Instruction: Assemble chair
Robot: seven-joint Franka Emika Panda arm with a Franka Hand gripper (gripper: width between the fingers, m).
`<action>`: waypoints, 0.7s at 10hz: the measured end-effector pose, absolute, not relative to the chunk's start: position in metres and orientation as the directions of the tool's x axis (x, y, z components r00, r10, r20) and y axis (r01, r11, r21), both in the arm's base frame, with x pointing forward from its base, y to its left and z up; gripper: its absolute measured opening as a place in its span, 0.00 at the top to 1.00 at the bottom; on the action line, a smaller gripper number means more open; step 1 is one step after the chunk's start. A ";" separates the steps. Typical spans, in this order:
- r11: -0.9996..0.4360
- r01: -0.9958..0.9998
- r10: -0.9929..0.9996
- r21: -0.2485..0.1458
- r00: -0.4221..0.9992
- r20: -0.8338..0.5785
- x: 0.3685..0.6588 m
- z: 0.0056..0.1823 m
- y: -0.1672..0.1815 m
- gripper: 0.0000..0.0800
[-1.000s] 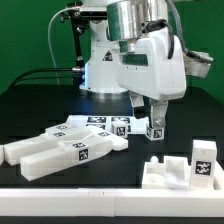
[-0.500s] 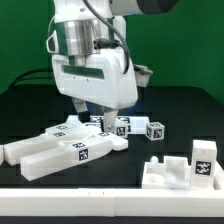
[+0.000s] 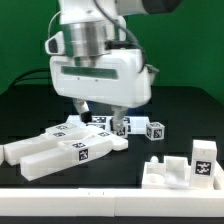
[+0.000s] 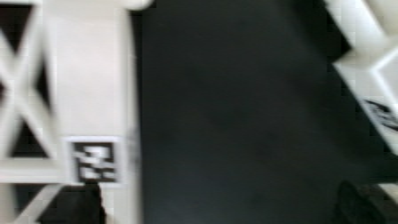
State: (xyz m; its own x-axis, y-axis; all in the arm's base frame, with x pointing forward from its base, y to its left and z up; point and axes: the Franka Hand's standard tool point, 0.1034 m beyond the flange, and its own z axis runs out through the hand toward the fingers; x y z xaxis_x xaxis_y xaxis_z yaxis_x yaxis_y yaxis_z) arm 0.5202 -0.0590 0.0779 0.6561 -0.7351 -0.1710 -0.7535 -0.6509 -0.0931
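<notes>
The big white robot arm (image 3: pixel 100 65) hangs over the black table (image 3: pixel 190 112), and its gripper (image 3: pixel 101 115) sits low with its two fingers spread wide and nothing held between them. The chair (image 3: pixel 65 150) is not put together yet: its long white bars (image 3: pixel 45 158) lie in a heap just below the gripper, reaching out to the exterior view's left, and its small blocks (image 3: pixel 150 128) with black-and-white tags sit just beside the gripper on the exterior view's right. In the wrist view a white piece with crossed bars (image 4: pixel 54 90) lies on one side of the gripper and another white piece (image 4: pixel 365 70) on the other, with bare table between them.
</notes>
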 end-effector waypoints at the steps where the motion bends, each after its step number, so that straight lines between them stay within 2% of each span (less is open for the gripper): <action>1: -0.654 -0.751 -0.722 -0.088 0.655 -0.221 0.506 0.077 -0.072 0.19; 2: -0.639 -0.766 -0.736 -0.075 0.637 -0.231 0.495 0.073 -0.084 0.19; 6: -0.642 -0.763 -0.733 -0.075 0.640 -0.230 0.497 0.072 -0.080 0.19; 7: -0.719 -0.689 -0.661 -0.094 0.719 -0.214 0.489 0.068 -0.084 0.19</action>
State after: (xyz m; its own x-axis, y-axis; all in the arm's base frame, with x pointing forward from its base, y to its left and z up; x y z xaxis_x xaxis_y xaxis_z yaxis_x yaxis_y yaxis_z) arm 0.4887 -0.0837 0.0677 0.7193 -0.6608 -0.2144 -0.6886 -0.7191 -0.0939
